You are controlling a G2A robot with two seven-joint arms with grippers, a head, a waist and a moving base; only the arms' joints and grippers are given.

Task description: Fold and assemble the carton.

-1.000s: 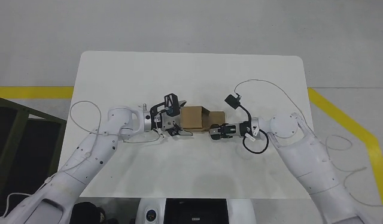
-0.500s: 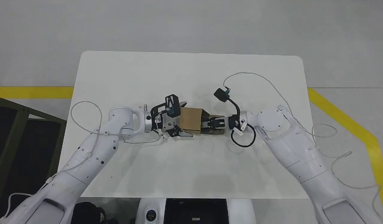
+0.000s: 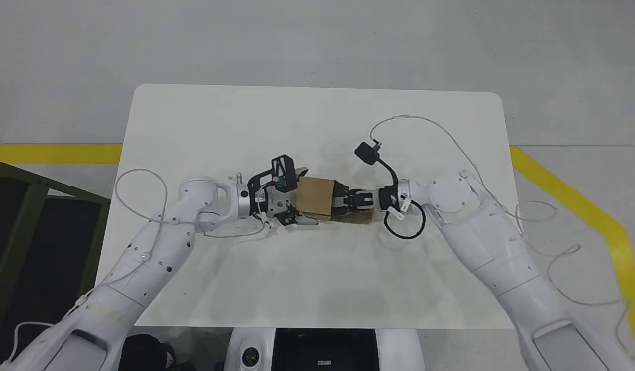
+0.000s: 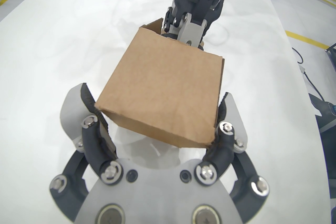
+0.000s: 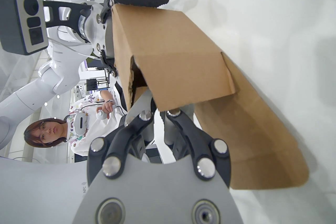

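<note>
The brown carton (image 3: 317, 196) is held on its side above the middle of the white table (image 3: 198, 123). My left gripper (image 3: 285, 196) is open around its closed end, one finger (image 4: 88, 107) at each lower corner of the carton (image 4: 162, 93). My right gripper (image 3: 344, 201) is at the opposite, open end and also shows as the right gripper (image 4: 187, 30). Its fingers (image 5: 147, 109) are close together, shut, with their tips hidden under a side flap (image 5: 183, 78). A long flap (image 5: 252, 135) sticks out above the table beside them.
A thin white cable (image 3: 437, 133) loops over the table behind the right arm. Another cable (image 3: 134, 183) curls near the left arm at the table's edge. Bare table shows above and below the carton in the top view.
My right gripper has moved left across the table, from just off the carton to its open end, with its fingers now inside. The left gripper and carton have stayed put.
</note>
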